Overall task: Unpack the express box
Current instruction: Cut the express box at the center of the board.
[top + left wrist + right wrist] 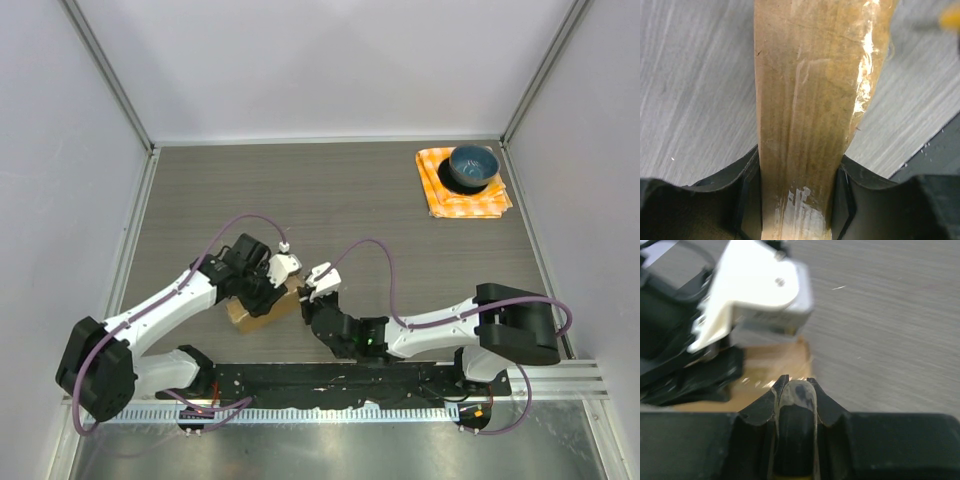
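Observation:
The express box (pixel 250 312), a small brown cardboard carton with shiny tape, lies near the front of the table. My left gripper (pixel 268 290) reaches over it from the left. In the left wrist view a cardboard panel of the box (pixel 810 90) runs up between the fingers, and the left gripper (pixel 800 159) is shut on both its sides. My right gripper (pixel 318 290) is at the box's right end. It is shut on a small yellow cutter (pixel 796 425) with a thin grey blade. That blade is at the taped edge of the box (pixel 775 360), right gripper (pixel 797 380) just behind it.
A blue bowl (pixel 472 166) stands on an orange checked cloth (pixel 440 195) in the far right corner. The left arm's white camera housing (pixel 760 285) hangs close above the box, right beside my right gripper. Grey walls enclose the table on three sides.

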Available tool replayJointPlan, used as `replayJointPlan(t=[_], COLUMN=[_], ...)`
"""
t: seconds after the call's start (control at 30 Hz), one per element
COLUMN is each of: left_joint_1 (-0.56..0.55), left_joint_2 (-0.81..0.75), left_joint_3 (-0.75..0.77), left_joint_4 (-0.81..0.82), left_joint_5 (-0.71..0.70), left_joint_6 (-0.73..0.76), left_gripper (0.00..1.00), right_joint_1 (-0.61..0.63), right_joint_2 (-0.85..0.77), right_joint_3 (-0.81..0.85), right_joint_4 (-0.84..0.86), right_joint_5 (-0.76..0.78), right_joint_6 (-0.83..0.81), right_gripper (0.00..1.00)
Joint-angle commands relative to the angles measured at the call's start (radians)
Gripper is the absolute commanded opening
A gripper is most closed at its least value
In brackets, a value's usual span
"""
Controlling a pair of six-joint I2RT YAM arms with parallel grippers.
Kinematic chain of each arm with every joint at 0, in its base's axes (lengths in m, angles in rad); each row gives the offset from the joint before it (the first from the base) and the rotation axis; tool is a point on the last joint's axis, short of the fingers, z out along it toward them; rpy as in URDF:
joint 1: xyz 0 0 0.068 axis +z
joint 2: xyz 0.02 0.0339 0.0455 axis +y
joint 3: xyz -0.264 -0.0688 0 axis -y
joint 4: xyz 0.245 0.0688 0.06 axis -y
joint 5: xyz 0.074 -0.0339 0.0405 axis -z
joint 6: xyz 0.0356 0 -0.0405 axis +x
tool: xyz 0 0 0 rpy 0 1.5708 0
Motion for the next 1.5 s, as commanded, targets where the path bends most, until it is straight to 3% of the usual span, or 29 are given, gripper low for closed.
replayJointPlan(t=[0.0,0.17,0.33,0.53,0.73,1.03,1.33,1.47], left_joint_1=[0.001,0.000,0.000,0.000,0.000,-0.014,-0.020,-0.020], left_joint_2=[0.044,0.017,-0.047,-0.109,-0.095,-0.075,-0.086,-0.104], left_joint_3=[-0.013,-0.010,-0.001,0.001,0.019,-0.013,-0.015,0.025], left_joint_4=[0.121,0.102,0.053,0.000,-0.027,0.008,0.005,-0.049], left_joint_5=[-0.167,-0.133,-0.070,-0.012,0.085,0.057,0.028,0.026], left_joint_6=[-0.050,-0.037,0.001,0.039,0.073,0.110,0.109,0.102], left_gripper=[0.30,0.31,0.34,0.36,0.38,0.47,0.66,0.85], right_joint_1=[0.040,0.043,0.045,0.029,-0.136,-0.208,-0.207,-0.206], right_joint_2=[-0.026,-0.047,-0.208,-0.355,-0.317,-0.216,-0.074,-0.044], right_joint_3=[0.009,-0.001,-0.103,-0.282,-0.336,-0.206,-0.098,-0.071], right_joint_4=[-0.006,0.042,0.144,0.255,0.454,0.471,0.432,0.390], right_joint_5=[-0.059,-0.053,-0.012,0.102,-0.088,-0.257,-0.311,-0.317], right_joint_6=[0.083,0.037,-0.054,-0.049,0.084,0.109,0.114,0.103], right_gripper=[0.01,0.01,0.01,0.01,0.01,0.01,0.01,0.01])
